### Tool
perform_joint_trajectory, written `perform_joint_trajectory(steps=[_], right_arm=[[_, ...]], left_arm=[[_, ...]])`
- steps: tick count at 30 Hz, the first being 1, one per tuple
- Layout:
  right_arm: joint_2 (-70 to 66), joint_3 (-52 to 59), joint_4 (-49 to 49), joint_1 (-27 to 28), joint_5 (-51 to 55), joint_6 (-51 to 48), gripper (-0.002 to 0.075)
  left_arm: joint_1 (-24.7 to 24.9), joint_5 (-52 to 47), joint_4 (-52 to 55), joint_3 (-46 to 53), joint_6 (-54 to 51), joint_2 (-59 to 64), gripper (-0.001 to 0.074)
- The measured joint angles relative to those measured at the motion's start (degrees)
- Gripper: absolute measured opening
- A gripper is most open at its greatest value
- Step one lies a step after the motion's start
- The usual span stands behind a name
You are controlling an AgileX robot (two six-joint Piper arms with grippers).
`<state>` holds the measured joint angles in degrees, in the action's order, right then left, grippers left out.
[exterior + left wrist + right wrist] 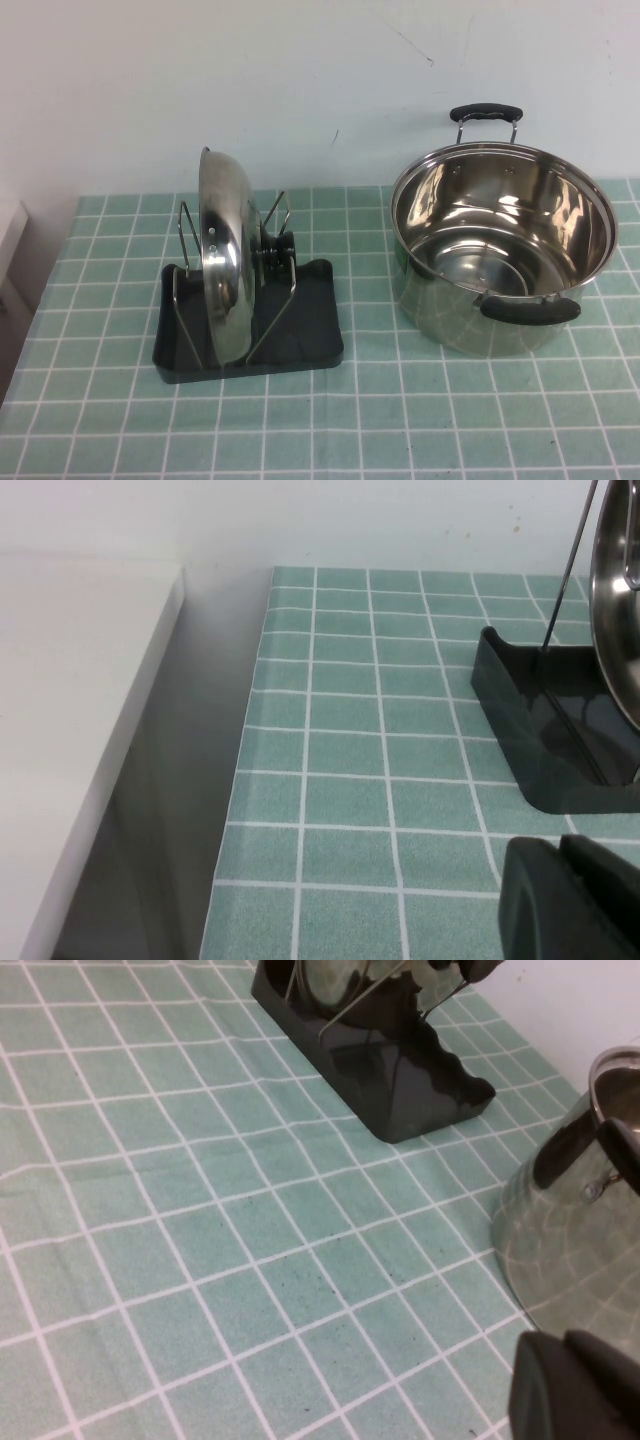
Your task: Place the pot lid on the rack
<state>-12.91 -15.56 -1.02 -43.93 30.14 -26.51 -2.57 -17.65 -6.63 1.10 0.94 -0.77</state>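
The pot lid (225,265) stands on edge, upright, in the wire loops of the rack (310,330), with its black knob (283,245) facing the pot. Neither arm shows in the high view. In the left wrist view my left gripper (560,848) is shut and empty, low over the tiles beside the rack (540,740), with the lid's rim (620,610) beyond. In the right wrist view my right gripper (565,1345) is shut and empty, close to the pot's wall, apart from the rack (400,1080).
The deep steel pot (500,250) with two black handles stands open at the right; it also shows in the right wrist view (580,1230). The green tiled cloth ends at the left, with a gap and a white counter (70,700) beyond.
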Motion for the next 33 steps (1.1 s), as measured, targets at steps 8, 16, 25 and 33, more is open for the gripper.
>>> perform_joint_trajectory(steps=[8, 16, 25, 33], right_arm=[[0.00, 0.00, 0.00, 0.00, 0.00, 0.00, -0.0001], [0.00, 0.00, 0.00, 0.00, 0.00, 0.00, -0.0001], [0.00, 0.00, 0.00, 0.00, 0.00, 0.00, -0.0001], [0.00, 0.00, 0.00, 0.00, 0.00, 0.00, -0.0001]], left_arm=[[2.93, 0.00, 0.00, 0.00, 0.14, 0.00, -0.0002], [2.93, -0.05, 0.00, 0.00, 0.62, 0.00, -0.0002], [2.93, -0.05, 0.00, 0.00, 1.04, 0.00, -0.0002], [2.93, -0.05, 0.00, 0.00, 1.04, 0.00, -0.0001]])
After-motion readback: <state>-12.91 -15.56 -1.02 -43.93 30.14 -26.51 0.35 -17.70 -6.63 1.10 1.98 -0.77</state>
